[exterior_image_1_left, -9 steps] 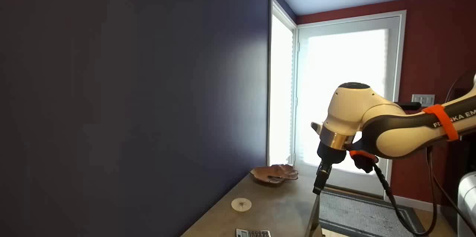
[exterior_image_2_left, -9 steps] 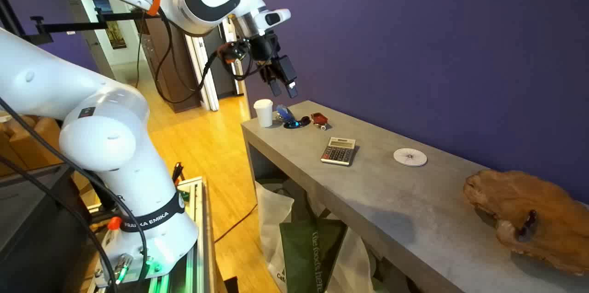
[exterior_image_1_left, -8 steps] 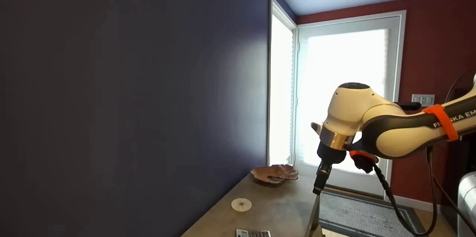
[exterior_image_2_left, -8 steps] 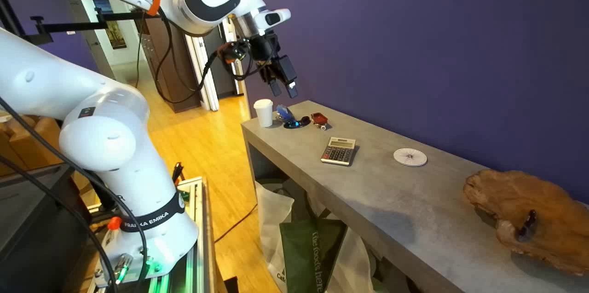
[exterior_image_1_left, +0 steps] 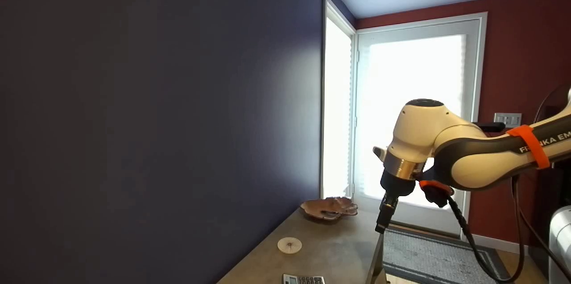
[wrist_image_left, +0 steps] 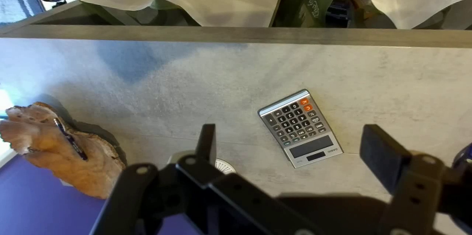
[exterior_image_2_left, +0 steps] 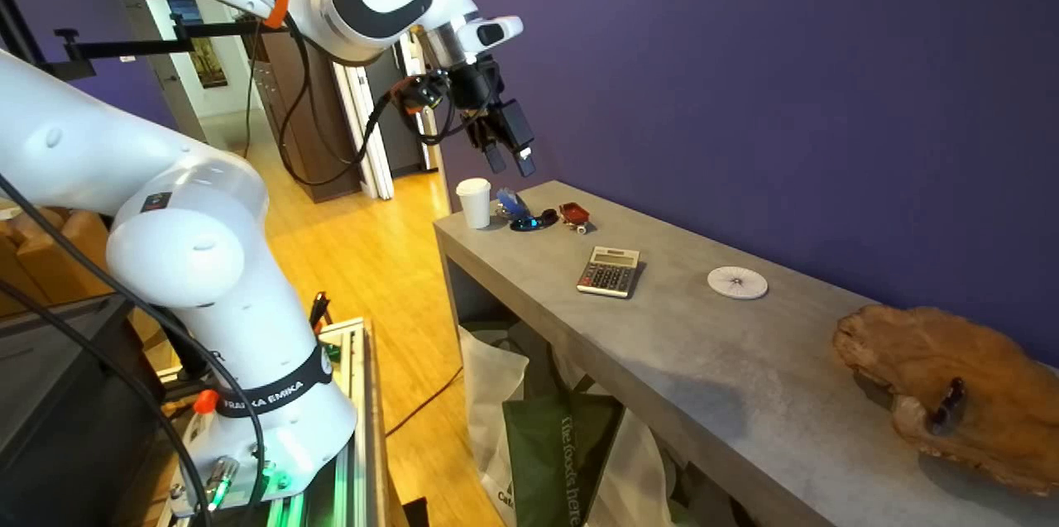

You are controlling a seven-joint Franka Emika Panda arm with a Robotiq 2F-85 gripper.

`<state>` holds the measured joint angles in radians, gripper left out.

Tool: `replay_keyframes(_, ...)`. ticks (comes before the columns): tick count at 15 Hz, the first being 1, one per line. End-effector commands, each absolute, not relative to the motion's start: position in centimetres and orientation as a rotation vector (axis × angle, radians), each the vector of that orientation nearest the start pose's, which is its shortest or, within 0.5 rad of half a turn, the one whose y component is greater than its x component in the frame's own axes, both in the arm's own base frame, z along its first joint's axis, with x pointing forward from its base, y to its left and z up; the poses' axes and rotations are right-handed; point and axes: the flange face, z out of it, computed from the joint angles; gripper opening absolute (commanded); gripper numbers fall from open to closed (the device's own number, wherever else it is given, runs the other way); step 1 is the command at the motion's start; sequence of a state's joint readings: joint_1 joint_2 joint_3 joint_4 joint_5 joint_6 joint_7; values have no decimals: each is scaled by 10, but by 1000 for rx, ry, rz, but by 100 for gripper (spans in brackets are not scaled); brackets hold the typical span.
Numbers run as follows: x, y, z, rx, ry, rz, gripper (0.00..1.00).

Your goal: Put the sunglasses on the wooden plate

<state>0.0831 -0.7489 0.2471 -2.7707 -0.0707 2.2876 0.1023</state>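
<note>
Above the grey counter (exterior_image_2_left: 678,337), the black hand (wrist_image_left: 289,139) is held empty and spread wide, presumably to straddle dark glossy sunglasses (exterior_image_2_left: 535,222), separated by a silver rectangular calculator (exterior_image_2_left: 610,271) from the brown wooden plate (exterior_image_2_left: 943,341).

Open air from gripper (exterior_image_2_left: 511,164) to calculator (wrist_image_left: 300,128), between fingers (wrist_image_left: 206,140) in wrist view; disc (wrist_image_left: 225,166) partly behind one finger, plate (wrist_image_left: 62,161) farther out. Across counter (exterior_image_2_left: 687,328), wall (exterior_image_2_left: 745,113) blocks passage.
</note>
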Motion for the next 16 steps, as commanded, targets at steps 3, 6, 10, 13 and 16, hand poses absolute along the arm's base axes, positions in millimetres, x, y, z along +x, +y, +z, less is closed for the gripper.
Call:
replay_keyframes(3, 338, 123, 445, -3260, -352, -457, 100)
replay_keyframes(6, 357, 168, 451, -3214, -385, -502, 100)
replay_keyframes(10, 380, 236, 446, -3172, -337, -437, 100)
replay_keyframes(13, 403, 283, 441, -3149, -233, -434, 100)
replay_keyframes(16, 429, 316, 430, -3110, -124, -384, 100)
